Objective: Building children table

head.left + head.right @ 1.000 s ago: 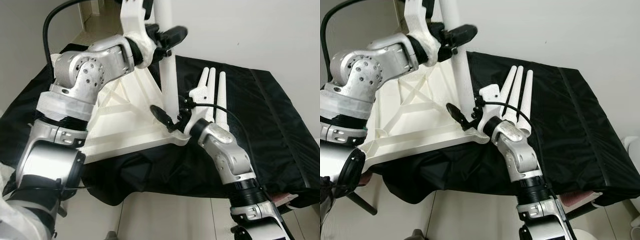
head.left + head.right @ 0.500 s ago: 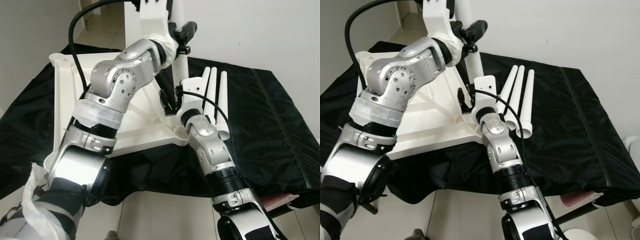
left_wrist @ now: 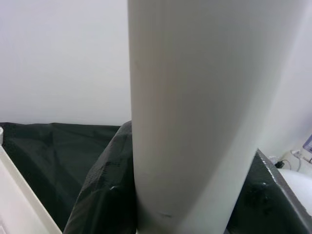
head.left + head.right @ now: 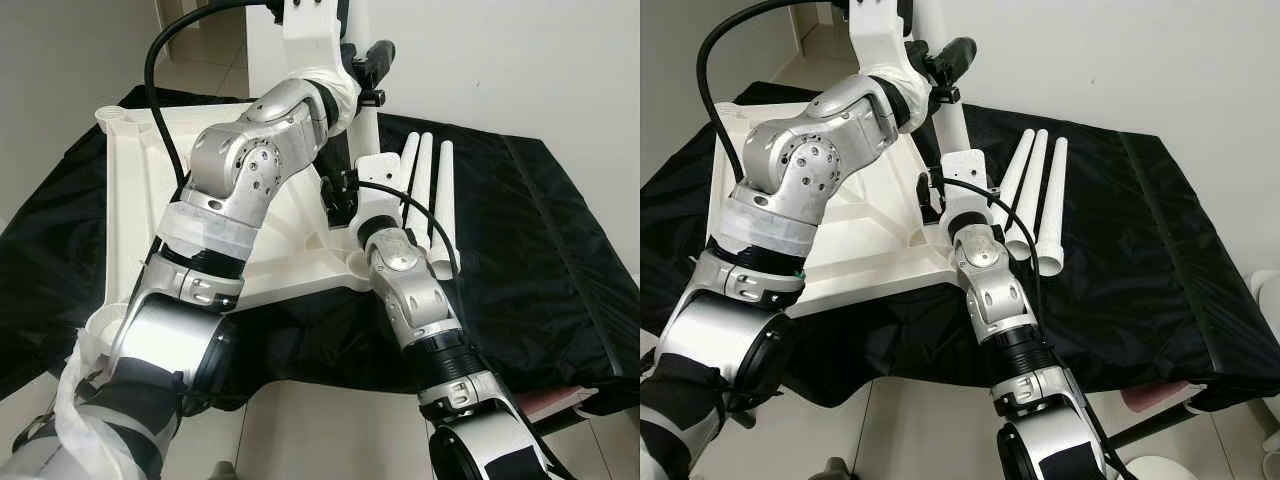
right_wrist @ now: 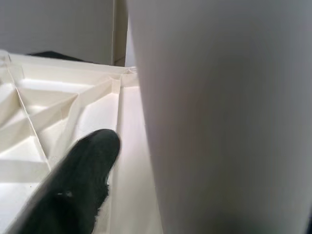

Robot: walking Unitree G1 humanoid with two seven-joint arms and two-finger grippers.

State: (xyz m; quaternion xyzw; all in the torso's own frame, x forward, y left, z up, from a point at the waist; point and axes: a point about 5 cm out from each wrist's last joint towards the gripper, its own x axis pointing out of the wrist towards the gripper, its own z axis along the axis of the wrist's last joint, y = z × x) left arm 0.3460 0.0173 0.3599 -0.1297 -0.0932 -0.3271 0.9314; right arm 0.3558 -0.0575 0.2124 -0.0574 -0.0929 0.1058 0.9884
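Observation:
The white table top (image 4: 130, 190) lies underside up on a black cloth. One white leg (image 4: 953, 125) stands upright at its near right corner. High on that leg, my left gripper (image 4: 362, 72) is shut on it; in the left wrist view the leg (image 3: 195, 112) sits between the black fingers (image 3: 105, 195). My right gripper (image 4: 336, 190) is low on the same leg, open. In the right wrist view one finger (image 5: 78, 190) stands a little apart from the leg (image 5: 219, 122). Three spare legs (image 4: 425, 190) lie side by side to the right.
The black cloth (image 4: 540, 260) covers the whole work surface up to a pale wall behind. Light floor tiles (image 4: 320, 430) show below the near edge. A pink-edged object (image 4: 560, 402) pokes out under the cloth at the near right.
My left elbow has swung in toward the middle while the gripper stays on the leg. My right gripper has moved level toward the back and turned closer to the leg.

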